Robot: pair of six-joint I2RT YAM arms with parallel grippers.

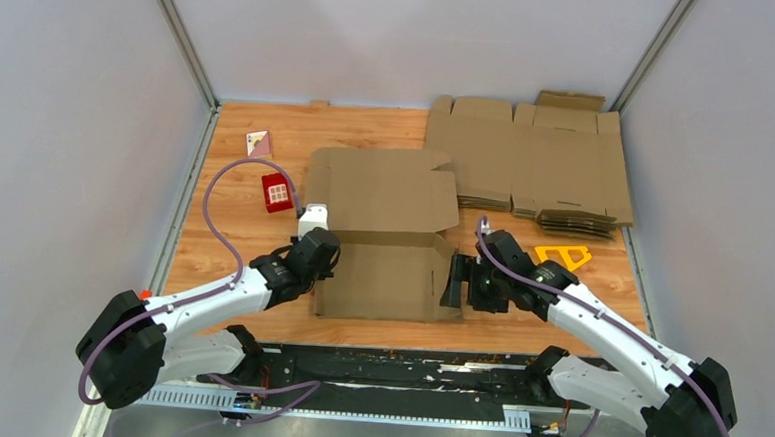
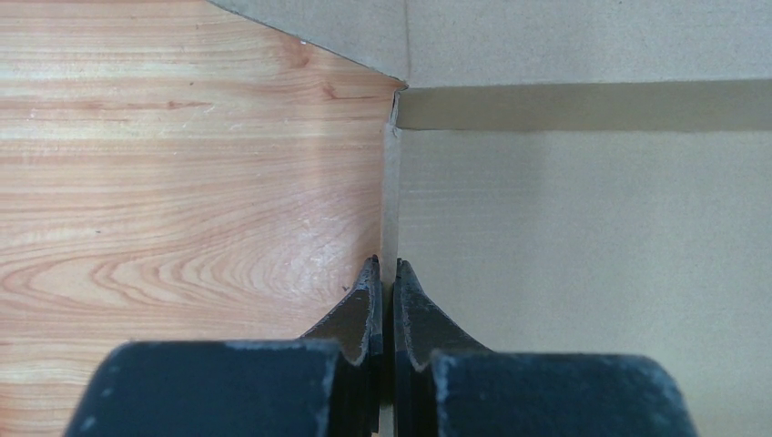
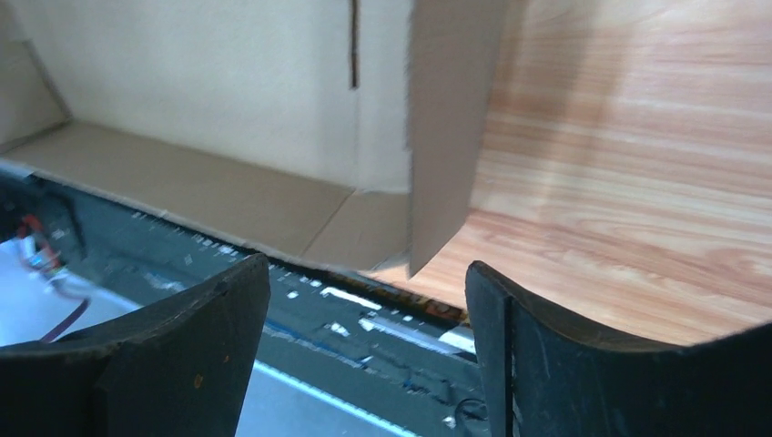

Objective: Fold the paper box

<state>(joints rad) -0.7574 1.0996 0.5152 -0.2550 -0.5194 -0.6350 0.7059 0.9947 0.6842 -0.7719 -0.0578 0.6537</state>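
The left gripper (image 2: 387, 273) is clamped on the thin upright left wall of the paper box (image 1: 388, 229), which lies partly folded at the table's middle. The right gripper (image 3: 366, 266), fingers wide apart, faces the box's raised right wall. A cardboard pile (image 1: 527, 156) lies far right.

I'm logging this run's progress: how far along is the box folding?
Done: the paper box has its left wall and right wall raised off the table.
In hand: the left gripper is shut on the left wall's edge. The right gripper is open, facing the right wall.
Left: the lid panel lies flat behind the base, so closing remains.
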